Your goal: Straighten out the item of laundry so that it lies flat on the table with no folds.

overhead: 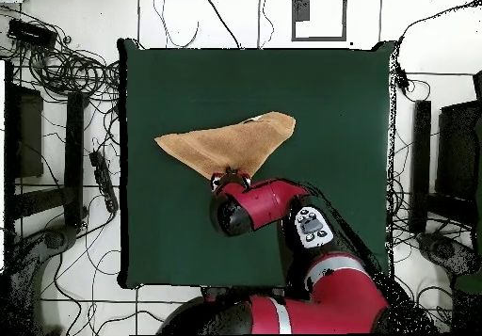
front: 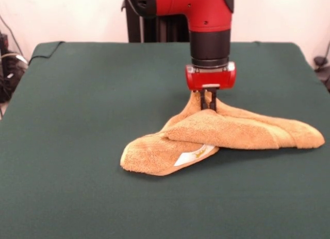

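Front view: your gripper (front: pixel 209 101) is pinched on the towel (front: pixel 221 133) at centre frame, lifting a peak; folds overlap below. Pull away from the bunched layers, staying low. Overhead view: the towel sits upper-centre on the table (overhead: pixel 329 106); drag toward open cloth.

The towel (front: pixel 227 131) hides the fingers' (front: pixel 212 101) tips; folds cover much of its white label (front: pixel 193 155).
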Robot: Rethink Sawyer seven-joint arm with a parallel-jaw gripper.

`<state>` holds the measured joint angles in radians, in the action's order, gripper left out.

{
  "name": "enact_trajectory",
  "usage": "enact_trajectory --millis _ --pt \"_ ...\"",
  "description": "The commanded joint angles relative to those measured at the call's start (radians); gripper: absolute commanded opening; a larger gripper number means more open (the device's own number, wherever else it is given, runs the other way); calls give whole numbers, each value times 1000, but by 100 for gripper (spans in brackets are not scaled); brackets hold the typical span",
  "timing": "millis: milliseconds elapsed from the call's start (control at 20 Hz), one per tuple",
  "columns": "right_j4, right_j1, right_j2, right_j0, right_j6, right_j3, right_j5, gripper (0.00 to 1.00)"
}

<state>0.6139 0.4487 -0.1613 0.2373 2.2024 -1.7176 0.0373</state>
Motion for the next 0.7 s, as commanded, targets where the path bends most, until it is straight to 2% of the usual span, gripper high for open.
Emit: enact_trajectory --millis 50,700 --pt "6 -69 7 -8 82 -158 28 0" --pt "-16 -81 106 -64 129 -246 -110 0"
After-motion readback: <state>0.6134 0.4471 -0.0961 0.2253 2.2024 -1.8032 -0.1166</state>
